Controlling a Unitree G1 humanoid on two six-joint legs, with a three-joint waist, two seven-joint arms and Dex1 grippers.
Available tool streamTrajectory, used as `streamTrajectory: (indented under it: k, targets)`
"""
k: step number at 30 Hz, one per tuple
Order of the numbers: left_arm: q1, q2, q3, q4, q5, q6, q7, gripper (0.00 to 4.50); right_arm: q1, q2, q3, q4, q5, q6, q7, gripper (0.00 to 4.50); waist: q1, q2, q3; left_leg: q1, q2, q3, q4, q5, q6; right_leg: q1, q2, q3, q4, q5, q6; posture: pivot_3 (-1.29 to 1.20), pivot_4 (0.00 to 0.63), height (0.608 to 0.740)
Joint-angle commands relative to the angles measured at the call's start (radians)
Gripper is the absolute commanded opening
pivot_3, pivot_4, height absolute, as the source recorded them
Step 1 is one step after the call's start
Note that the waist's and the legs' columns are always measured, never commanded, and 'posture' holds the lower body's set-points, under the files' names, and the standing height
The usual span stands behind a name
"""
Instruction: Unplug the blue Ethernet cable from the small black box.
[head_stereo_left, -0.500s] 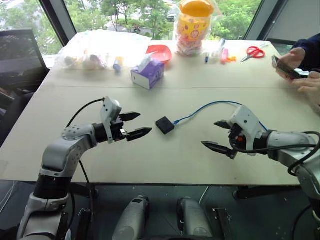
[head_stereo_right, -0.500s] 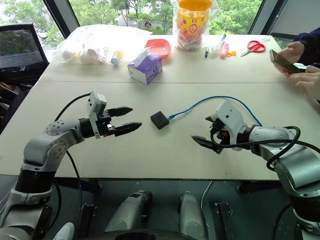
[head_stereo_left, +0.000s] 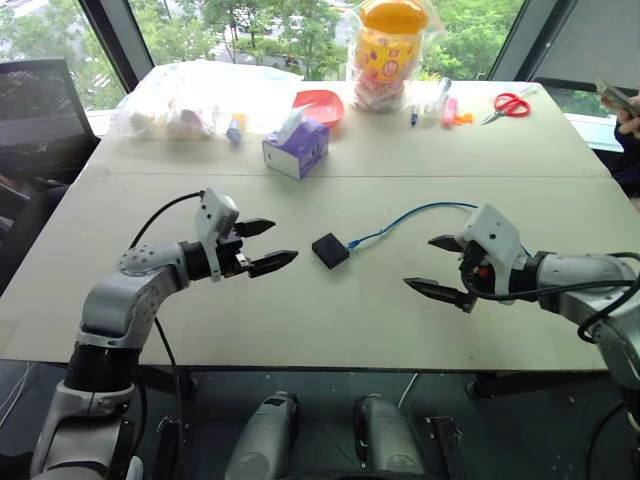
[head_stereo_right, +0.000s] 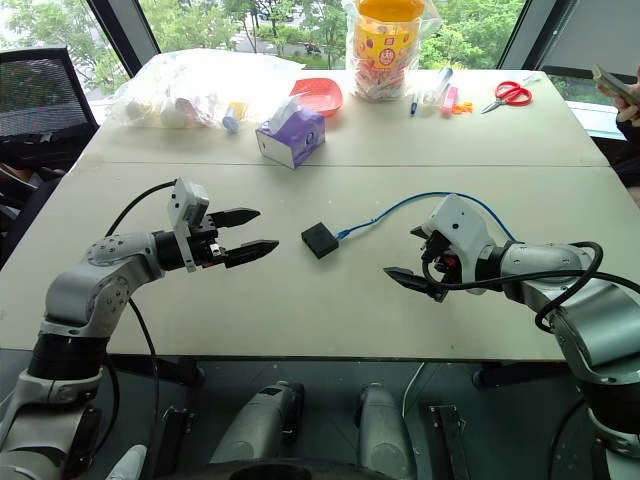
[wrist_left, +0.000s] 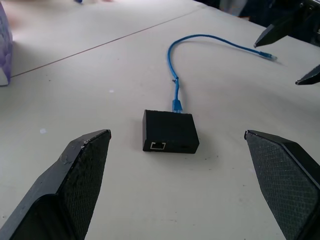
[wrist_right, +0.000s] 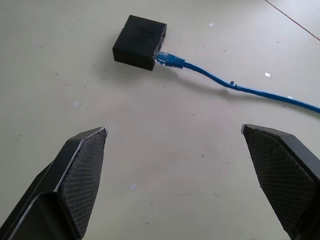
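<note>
The small black box (head_stereo_left: 330, 250) lies flat on the table's middle. The blue Ethernet cable (head_stereo_left: 420, 212) is plugged into its far-right side; in the right wrist view its plug (wrist_right: 167, 59) sits in the box (wrist_right: 140, 42). The cable arcs away to the right, and its free plug (wrist_left: 269, 55) rests on the table. My left gripper (head_stereo_left: 282, 242) hovers left of the box, open and pointing at it. My right gripper (head_stereo_left: 420, 263) hovers to the box's right, open and empty, with the cable passing behind it. A spare socket (wrist_left: 158, 145) faces the left gripper.
A purple tissue box (head_stereo_left: 296, 148), a red bowl (head_stereo_left: 320, 103), a bagged yellow jar (head_stereo_left: 388, 50), pens (head_stereo_left: 447, 106), red scissors (head_stereo_left: 511, 103) and a plastic bag of small items (head_stereo_left: 180, 108) line the far side. A person's hand with a phone (head_stereo_left: 622, 100) shows at the right edge.
The person's hands have pulled back from the table's right side towards the edge of the view. My left gripper has drawn slightly back from the box. The right gripper has held still.
</note>
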Motion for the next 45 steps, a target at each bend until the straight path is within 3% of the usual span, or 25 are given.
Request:
streamTrajectory:
  k: [1, 10, 14, 18, 22, 31, 36, 39, 45]
  targets:
    - [-0.024, -0.002, 0.001, -0.005, 0.006, -0.027, -0.011, 4.47, -0.026, -0.022, -0.008, 0.001, -0.015, -0.027, 0.017, 4.5, 0.0, 0.0, 0.0, 0.0, 0.0, 0.0, 0.0, 0.0, 0.0, 0.0, 0.0, 0.0, 0.0, 0.0, 0.0, 0.0, 0.15, 0.74]
    - [-0.035, -0.009, -0.008, 0.007, 0.023, -0.038, -0.019, 4.47, -0.138, -0.077, 0.107, 0.126, -0.098, -0.123, 0.132, 4.5, -0.002, 0.0, 0.0, 0.0, 0.0, 0.001, 0.0, 0.0, 0.0, 0.0, 0.0, 0.0, 0.0, 0.0, 0.0, 0.0, 0.15, 0.74]
    - [-0.037, -0.001, -0.007, 0.007, 0.025, -0.036, -0.028, 4.47, -0.354, -0.061, 0.315, 0.325, -0.252, -0.238, 0.267, 4.5, -0.012, 0.0, 0.0, 0.0, 0.0, 0.001, 0.0, 0.0, 0.0, 0.0, 0.0, 0.0, 0.0, 0.0, 0.0, 0.0, 0.15, 0.74]
    - [-0.035, -0.003, -0.005, -0.001, 0.024, -0.037, -0.02, 4.47, -0.597, 0.082, 0.5, 0.596, -0.38, -0.357, 0.395, 4.5, -0.03, 0.0, 0.0, 0.001, 0.0, 0.002, 0.0, 0.0, 0.0, 0.0, 0.001, 0.0, 0.001, 0.0, 0.0, 0.0, 0.15, 0.74]
    - [-0.02, 0.0, 0.0, -0.026, 0.018, -0.028, -0.012, 4.47, -0.722, 0.21, 0.594, 0.84, -0.478, -0.492, 0.477, 4.5, -0.031, 0.0, 0.0, 0.001, 0.0, 0.001, -0.002, 0.0, 0.0, -0.002, 0.001, 0.0, 0.002, 0.002, 0.004, 0.0, 0.15, 0.74]
    - [0.01, 0.025, 0.035, -0.072, 0.006, -0.008, 0.015, 4.47, -0.883, 0.456, 0.621, 1.226, -0.595, -0.691, 0.502, 4.5, -0.031, 0.0, 0.0, 0.001, 0.0, 0.0, -0.002, 0.001, -0.001, -0.002, 0.002, 0.0, 0.003, 0.003, 0.004, 0.0, 0.15, 0.74]
    - [0.021, 0.03, 0.045, -0.093, -0.002, 0.004, 0.024, 4.47, -0.918, 0.529, 0.614, 1.358, -0.64, -0.761, 0.511, 4.5, -0.031, 0.0, 0.0, 0.002, 0.0, -0.001, -0.002, 0.001, -0.002, -0.002, 0.003, 0.0, 0.006, 0.003, 0.004, 0.0, 0.15, 0.74]
    - [0.022, 0.033, 0.045, -0.1, -0.005, 0.007, 0.031, 4.5, -0.934, 0.558, 0.613, 1.428, -0.672, -0.797, 0.5, 3.61, -0.033, 0.0, 0.0, 0.002, 0.0, -0.001, -0.002, 0.001, -0.003, -0.002, 0.003, 0.0, 0.006, 0.003, 0.004, 0.0, 0.15, 0.74]
    - [0.011, 0.033, 0.042, -0.103, -0.007, 0.013, 0.036, 4.5, -0.922, 0.586, 0.604, 1.474, -0.702, -0.815, 0.515, 0.6, -0.034, 0.0, 0.0, 0.007, 0.0, -0.001, -0.002, 0.002, -0.004, 0.0, 0.006, 0.001, 0.008, 0.003, 0.003, 0.0, 0.15, 0.74]
